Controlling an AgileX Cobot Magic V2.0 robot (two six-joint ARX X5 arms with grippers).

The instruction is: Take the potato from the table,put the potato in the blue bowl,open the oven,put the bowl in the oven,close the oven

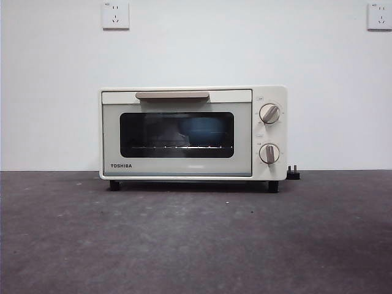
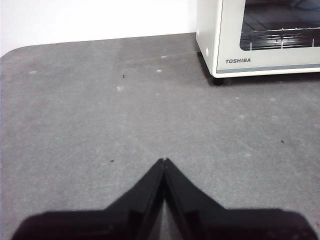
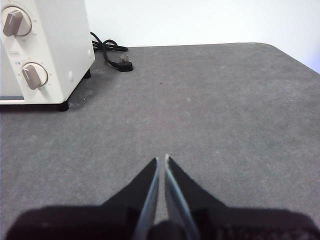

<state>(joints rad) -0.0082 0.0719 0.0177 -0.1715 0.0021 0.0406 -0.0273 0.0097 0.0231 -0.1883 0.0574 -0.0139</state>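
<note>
The cream-white oven (image 1: pixel 193 133) stands at the back of the table (image 1: pixel 196 239) with its door shut. Through the dark glass the blue bowl (image 1: pixel 202 130) shows on the wire rack inside. The potato is hidden from view. My left gripper (image 2: pixel 164 161) is shut with nothing in it, low over the table in front of the oven's (image 2: pixel 257 37) left corner. My right gripper (image 3: pixel 161 160) is shut and holds nothing, over the table off the oven's (image 3: pixel 42 50) knob side. Neither arm shows in the front view.
A black power cord with its plug (image 3: pixel 122 64) lies on the table behind the oven's right side; the plug (image 1: pixel 293 173) also shows beside the oven. Two wall sockets (image 1: pixel 115 15) sit high on the white wall.
</note>
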